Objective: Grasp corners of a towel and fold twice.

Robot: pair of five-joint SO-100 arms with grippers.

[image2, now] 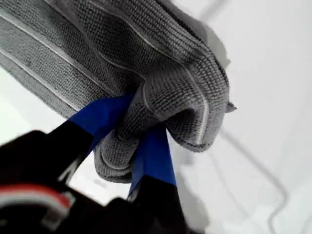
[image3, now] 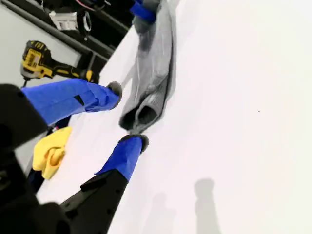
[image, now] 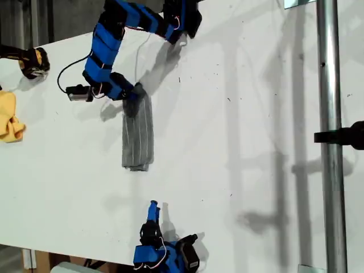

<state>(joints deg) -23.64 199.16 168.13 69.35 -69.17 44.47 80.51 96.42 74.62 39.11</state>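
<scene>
grey towel between first jaws

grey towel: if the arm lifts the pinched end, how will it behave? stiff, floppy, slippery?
Probably floppy: the towel bunches and curls where my first gripper pinches it, and it lies in a loose, soft fold. Likely light, since a small pinch gathers several layers. The looped knit texture suggests decent grip, but the free end would likely sag or unfold when lifted.
</scene>
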